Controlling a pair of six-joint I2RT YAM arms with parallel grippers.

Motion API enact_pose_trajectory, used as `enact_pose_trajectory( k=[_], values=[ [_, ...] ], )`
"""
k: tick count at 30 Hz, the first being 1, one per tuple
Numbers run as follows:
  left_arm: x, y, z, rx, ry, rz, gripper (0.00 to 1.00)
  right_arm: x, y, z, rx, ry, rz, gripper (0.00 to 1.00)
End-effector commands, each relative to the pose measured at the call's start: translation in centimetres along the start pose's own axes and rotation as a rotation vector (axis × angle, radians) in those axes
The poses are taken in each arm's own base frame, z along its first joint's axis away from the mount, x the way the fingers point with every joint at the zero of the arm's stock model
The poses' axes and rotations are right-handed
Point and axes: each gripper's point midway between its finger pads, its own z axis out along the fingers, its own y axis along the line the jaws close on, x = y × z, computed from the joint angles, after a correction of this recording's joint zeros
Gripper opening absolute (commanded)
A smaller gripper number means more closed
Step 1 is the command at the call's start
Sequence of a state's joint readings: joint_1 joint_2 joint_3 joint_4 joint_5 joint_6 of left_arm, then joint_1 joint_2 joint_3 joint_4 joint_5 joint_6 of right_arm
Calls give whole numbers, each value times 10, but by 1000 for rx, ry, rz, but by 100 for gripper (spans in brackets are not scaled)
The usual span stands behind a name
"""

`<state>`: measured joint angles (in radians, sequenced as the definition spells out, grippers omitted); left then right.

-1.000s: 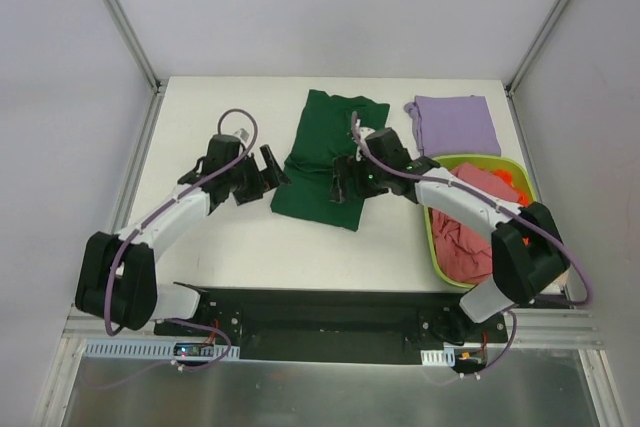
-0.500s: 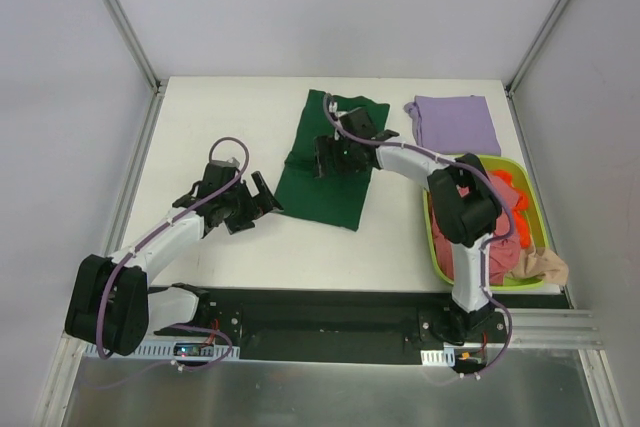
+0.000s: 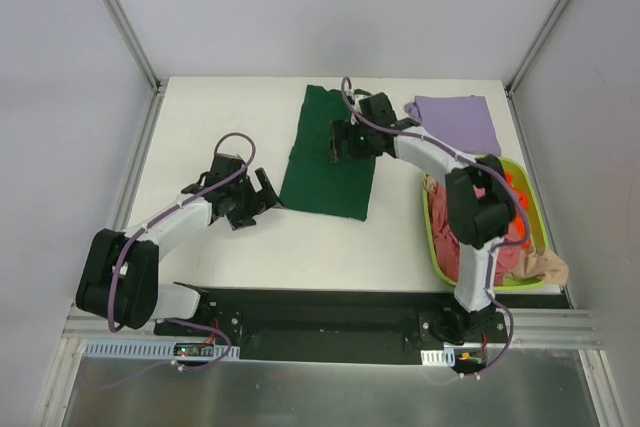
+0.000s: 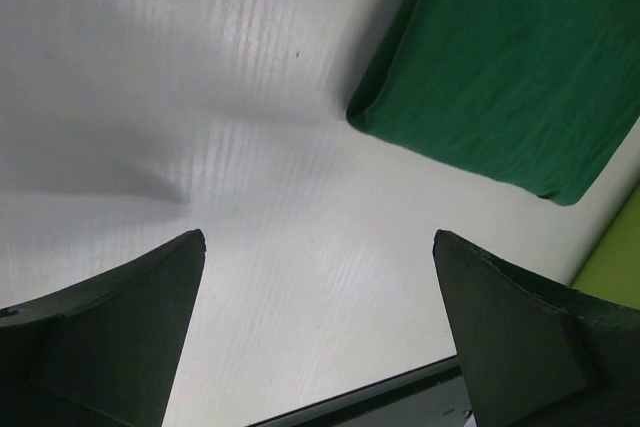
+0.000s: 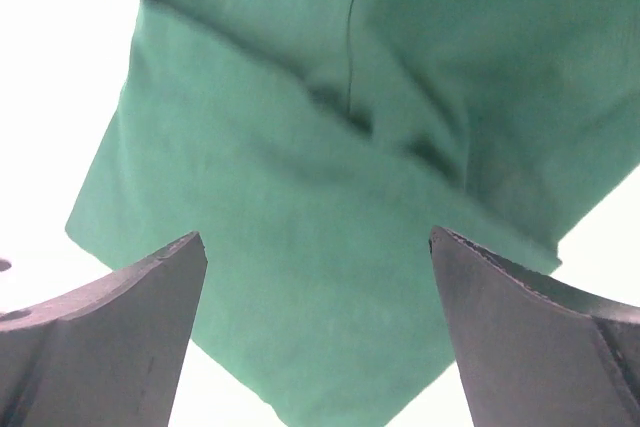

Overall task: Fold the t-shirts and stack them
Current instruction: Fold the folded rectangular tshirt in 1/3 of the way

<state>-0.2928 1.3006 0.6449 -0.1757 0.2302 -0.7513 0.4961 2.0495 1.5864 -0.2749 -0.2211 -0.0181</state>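
Right hand [image 3: 347, 140] hovers wide open and empty over the dark green t-shirt [image 3: 322, 169], which lies in a long folded strip on the surface [image 3: 215, 112]. Left hand [image 3: 262, 193], also open and empty, sits off its near-left corner. The next move is probably to pinch one end and fold it crosswise.

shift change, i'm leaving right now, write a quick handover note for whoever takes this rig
Left claw: open, empty, over the bare table by the near left corner of the dark green t-shirt.
Right claw: open, empty, over the dark green t-shirt.
Done: the dark green t-shirt is folded into a long strip mid-table; the lilac t-shirt lies folded at the far right.
Left: the green one probably needs a shorter fold, then stacking. The pinkish-red t-shirt and beige t-shirt are bunched in the lime-green basket.
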Motion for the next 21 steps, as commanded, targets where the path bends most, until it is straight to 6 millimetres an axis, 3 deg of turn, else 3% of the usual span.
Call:
enact_pose_trajectory(
  k=[1, 5, 9, 12, 17, 21],
  values=[
    [-25, -20, 2, 18, -25, 5, 94, -15, 23, -82, -43, -195, -73, 96],
    [-41, -26, 11, -4, -42, 18, 87, 16, 28, -126, -133, -360, 38, 96],
    [-44, -33, 30, 2, 23, 21, 74, 55, 41, -138, -257, -353, 72, 96],
    [-43, -31, 47, -15, 71, 12, 64, 87, 46, -132, -308, -230, 61, 96],
    [-37, -28, 62, -20, 125, -6, 45, 121, 32, -111, -263, -120, 133, 97],
    [-35, -22, 70, -37, 139, 0, 43, 135, 19, -96, -204, -76, 173, 99]
  ],
)
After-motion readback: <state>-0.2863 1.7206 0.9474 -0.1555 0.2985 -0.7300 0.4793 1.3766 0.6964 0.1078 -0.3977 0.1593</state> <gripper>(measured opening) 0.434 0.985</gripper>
